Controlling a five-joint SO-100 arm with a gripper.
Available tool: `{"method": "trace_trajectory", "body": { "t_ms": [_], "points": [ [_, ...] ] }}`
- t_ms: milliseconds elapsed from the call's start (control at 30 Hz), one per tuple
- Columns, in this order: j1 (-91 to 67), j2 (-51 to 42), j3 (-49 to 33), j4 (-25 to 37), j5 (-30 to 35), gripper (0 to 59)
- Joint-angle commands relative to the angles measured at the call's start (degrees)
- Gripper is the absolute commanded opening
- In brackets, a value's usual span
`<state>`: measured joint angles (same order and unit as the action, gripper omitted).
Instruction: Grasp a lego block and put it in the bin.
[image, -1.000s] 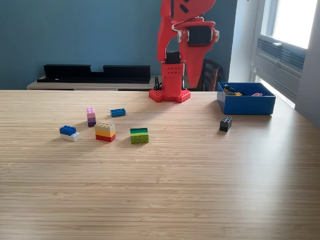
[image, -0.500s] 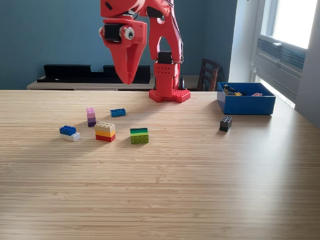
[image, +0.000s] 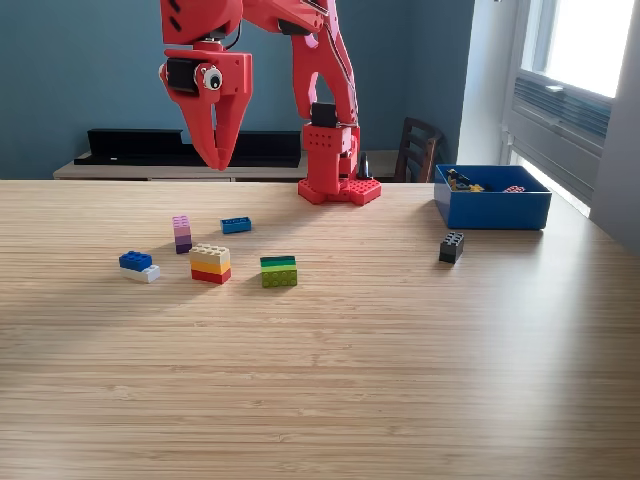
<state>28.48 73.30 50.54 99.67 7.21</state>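
lego blocks sit scattered on the table (image: 400, 350) in the exterior view: pink-purple stack (image: 181, 234) at its left, black block (image: 451, 247) near the bin (image: 492, 209) at its right. tool (image: 214, 160) hangs high above, tips nearly closed, empty.

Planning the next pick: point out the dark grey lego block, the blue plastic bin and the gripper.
Dark grey lego block (image: 451, 247): exterior view, front face.
Blue plastic bin (image: 492, 211): exterior view, front wall.
Gripper (image: 214, 160): exterior view, between fingertips.
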Motion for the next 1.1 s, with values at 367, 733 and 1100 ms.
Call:
{"method": "trace_trajectory", "body": {
  "t_ms": [367,733,1100],
  "points": [
    [-1.8,1.1,4.8,1.8,-7.2,29.6],
    [0.1,0.9,10.0,-4.6,-8.6,29.8],
    [3.3,-5.3,9.8,-8.7,-13.6,30.9]
  ]
}}
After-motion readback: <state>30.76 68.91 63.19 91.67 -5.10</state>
